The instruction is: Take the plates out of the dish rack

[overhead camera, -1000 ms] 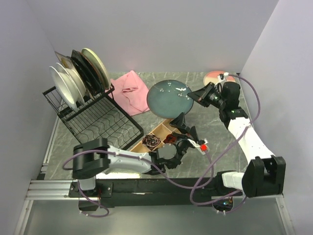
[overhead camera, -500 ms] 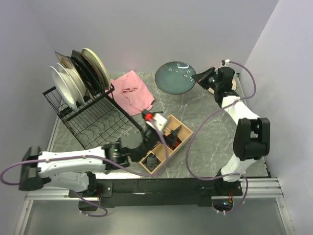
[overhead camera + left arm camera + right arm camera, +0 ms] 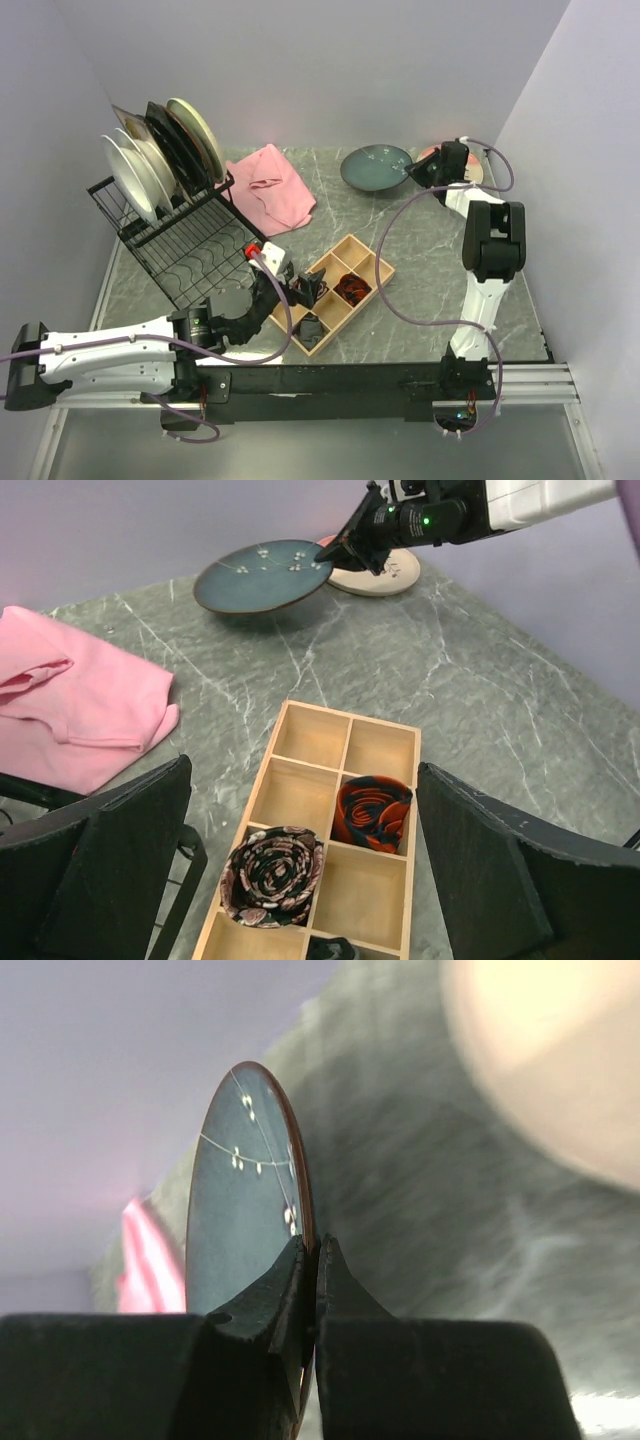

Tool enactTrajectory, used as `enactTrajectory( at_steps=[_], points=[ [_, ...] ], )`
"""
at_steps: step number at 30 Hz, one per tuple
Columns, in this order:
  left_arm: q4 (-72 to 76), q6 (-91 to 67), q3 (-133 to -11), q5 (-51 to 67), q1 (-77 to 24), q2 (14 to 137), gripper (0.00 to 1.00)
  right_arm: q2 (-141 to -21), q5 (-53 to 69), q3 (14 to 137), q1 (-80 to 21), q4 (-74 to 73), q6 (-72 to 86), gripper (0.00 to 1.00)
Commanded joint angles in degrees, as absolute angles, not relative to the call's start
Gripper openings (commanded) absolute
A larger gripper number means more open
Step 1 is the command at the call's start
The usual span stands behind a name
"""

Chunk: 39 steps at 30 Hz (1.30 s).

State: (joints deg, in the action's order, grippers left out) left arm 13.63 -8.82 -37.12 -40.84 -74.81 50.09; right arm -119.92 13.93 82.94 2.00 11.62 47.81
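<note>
At the far right corner of the worktop [image 3: 430, 260], my right fingers [image 3: 420, 174] are pinching the rim of the teal plate [image 3: 376, 166], closed tight on its edge. In the right wrist view the rim is sitting squarely between the two fingers [image 3: 265, 1300], with the rest of the plate [image 3: 245, 1200] reaching away from them. From the left wrist view the plate [image 3: 263, 575] is hanging almost flat, low over the stone with a shadow under it; I cannot tell whether its far edge is touching down. A pink-cream plate [image 3: 472, 166] is lying flat just beside it, under the right wrist.

My left fingers [image 3: 130, 850] are standing wide apart, gripping nothing, and hovering over the wooden tray [image 3: 378, 272] near the front of the worktop.

The rack [image 3: 200, 255] is sitting at the far left, close beside my left fingers and well apart from my right ones. Several plates [image 3: 160, 160] are leaning upright against its raised back, white ones in front and darker ones behind. A pink cloth [image 3: 275, 190] is lying between the rack and the teal plate.
</note>
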Motion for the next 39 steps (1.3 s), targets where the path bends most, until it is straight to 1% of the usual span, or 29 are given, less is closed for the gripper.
enactTrajectory(
  at_steps=[1, 9, 15, 16, 18, 23, 27, 30, 34, 37, 39],
  points=[
    [15.03, -10.11, -36.04, -41.93, -74.62, 46.68, 1.0, -121.54, 12.31, 90.7, 2.29, 18.46, 50.8, 0.0],
    [15.64, -10.28, -34.19, -40.52, -74.62, 42.1, 0.99, -127.87, 7.83, 92.1, 2.29, 21.45, 51.07, 0.0],
    [16.52, -10.19, -33.4, -40.43, -74.62, 41.04, 0.99, -129.46, 5.72, 93.51, 2.64, 20.74, 50.1, 0.21],
    [16.44, -10.02, -33.49, -40.26, -74.62, 41.31, 1.0, -129.81, 5.71, 94.56, 2.81, 19.0, 49.66, 0.28],
    [16.17, -10.02, -33.49, -40.17, -74.62, 41.57, 0.99, -131.92, 6.93, 99.28, 3.16, 15.75, 48.08, 0.3],
    [15.38, -10.02, -34.45, -39.91, -74.71, 43.07, 0.99, -133.33, 6.86, 101.86, 3.43, 14.33, 46.94, 0.36],
    [14.86, -10.11, -34.72, -39.99, -74.71, 43.59, 0.99, -134.64, 6.24, 107.13, 3.43, 10.73, 43.87, 0.47],
    [13.89, -10.55, -35.24, -40.7, -74.71, 43.68, 1.0, -135.17, 4.22, 110.74, 3.87, 6.86, 41.49, 0.51],
    [14.41, -10.72, -34.63, -39.55, -74.71, 42.63, 0.99, -135.53, 5.1, 111.97, 4.92, 5.28, 41.92, 0.53],
    [15.03, -10.46, -33.84, -40.95, -74.71, 42.1, 0.99, -133.08, 4.57, 109.79, 5.01, 4.83, 40.88, 0.53],
    [15.03, -10.55, -33.84, -41.92, -74.71, 42.1, 0.99, -129.21, 4.13, 106.44, 4.83, 4.66, 40.34, 0.53]
  ],
)
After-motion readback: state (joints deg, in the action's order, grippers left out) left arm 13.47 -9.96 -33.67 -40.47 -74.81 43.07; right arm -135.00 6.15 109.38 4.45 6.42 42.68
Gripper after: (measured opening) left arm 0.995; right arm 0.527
